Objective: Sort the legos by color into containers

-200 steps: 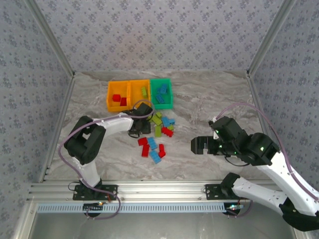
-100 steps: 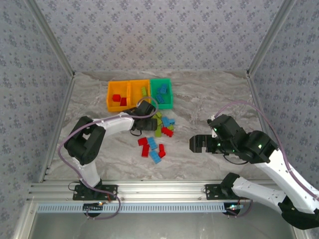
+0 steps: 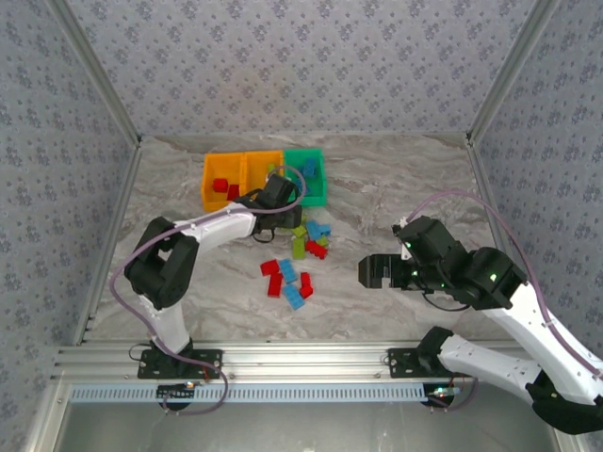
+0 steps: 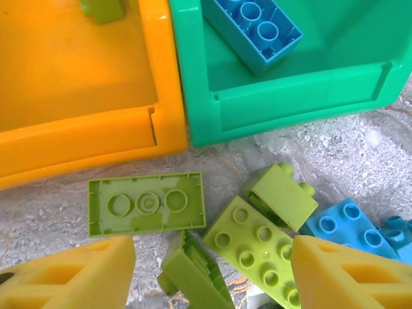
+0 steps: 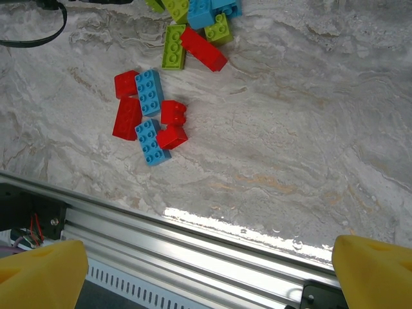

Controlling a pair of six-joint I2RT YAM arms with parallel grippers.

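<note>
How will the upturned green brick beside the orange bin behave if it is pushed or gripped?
The green brick is probably stiff: its walls look straight and hard. Likely light, since its underside is hollow. Lying flat, it should slide, not roll.

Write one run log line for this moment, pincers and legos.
left pincer: open, above lime green legos by green bin | right pincer: open, right of red legos | sorting: unfinished
</note>
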